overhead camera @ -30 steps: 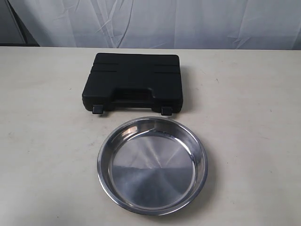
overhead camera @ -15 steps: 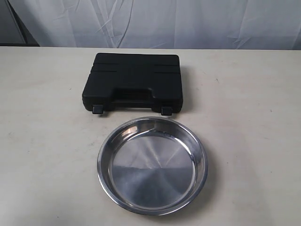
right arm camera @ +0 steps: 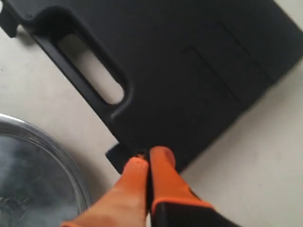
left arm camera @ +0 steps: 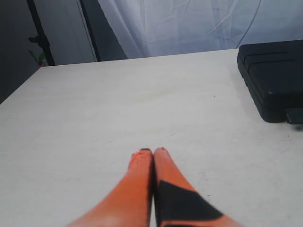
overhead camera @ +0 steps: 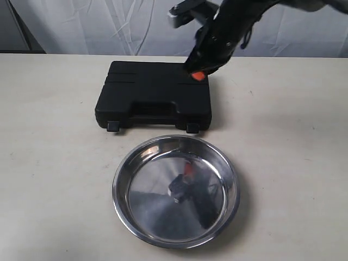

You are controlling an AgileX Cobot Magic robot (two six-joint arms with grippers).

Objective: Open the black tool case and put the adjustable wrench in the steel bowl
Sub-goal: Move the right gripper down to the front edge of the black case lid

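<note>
The right gripper (overhead camera: 199,75), closed and empty, hangs above the right side of the shut black case (overhead camera: 155,92), I think to reach its right latch (overhead camera: 192,128), while the left gripper (left arm camera: 152,153) hangs closed over the table (left arm camera: 94,104), and the wrench, not visible, is probably inside.

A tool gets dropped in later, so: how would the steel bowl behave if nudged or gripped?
The steel bowl is wide and shallow, so it probably won't tip. Polished metal on the smooth table would likely slide when nudged. Its rolled rim looks stiff but possibly slippery to pinch.
</note>
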